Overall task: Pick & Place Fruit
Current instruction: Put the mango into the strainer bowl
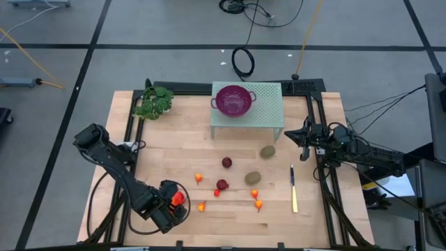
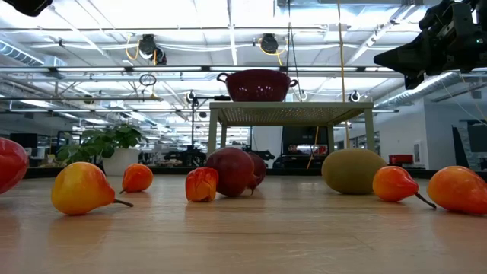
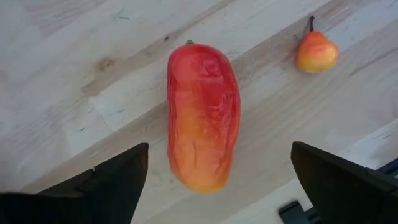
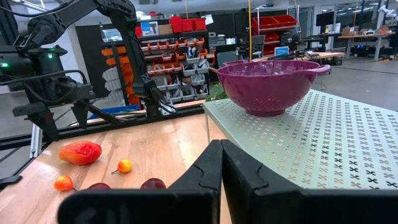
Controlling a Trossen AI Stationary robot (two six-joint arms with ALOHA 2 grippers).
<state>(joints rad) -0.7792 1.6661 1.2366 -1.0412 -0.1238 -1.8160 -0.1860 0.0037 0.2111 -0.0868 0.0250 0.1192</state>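
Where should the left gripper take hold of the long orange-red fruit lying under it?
Across its narrow middle, coming straight down. The long orange-red fruit lies flat on the table, its length running between the open left gripper fingers, so its slim sides face them.

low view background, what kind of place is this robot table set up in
Most likely a robotics lab or workshop. The low view shows an open hall with strip lights, the right wrist view shows shelves of red and orange parts bins, and cables lie on the floor.

colander (image 1: 234, 98) on stand (image 1: 272, 104), fruit (image 1: 226, 162) before
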